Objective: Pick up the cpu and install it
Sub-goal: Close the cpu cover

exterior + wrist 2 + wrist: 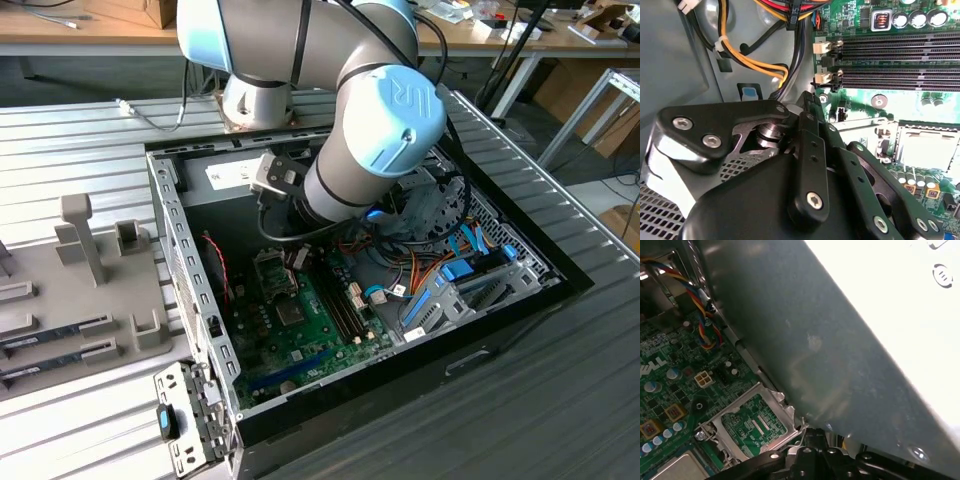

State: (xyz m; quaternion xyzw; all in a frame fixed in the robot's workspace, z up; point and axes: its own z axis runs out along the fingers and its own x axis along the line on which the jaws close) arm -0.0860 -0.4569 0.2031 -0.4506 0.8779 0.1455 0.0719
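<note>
Pincer (812, 107) inside pc case, shut, unclear if gripping anything; 2nd wrist view shows cpu (929, 148) in socket.

Arm (340, 110) hides case's (520, 330) rear interior; gripper (812, 107) fingertips lost behind its own body; socket (752, 425) partly cut off.

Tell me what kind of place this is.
Probably a robotics lab or workshop for computer assembly: an open desktop computer case with its motherboard exposed sits on a ribbed metal table under a robot arm, with cluttered workbenches behind.
</note>
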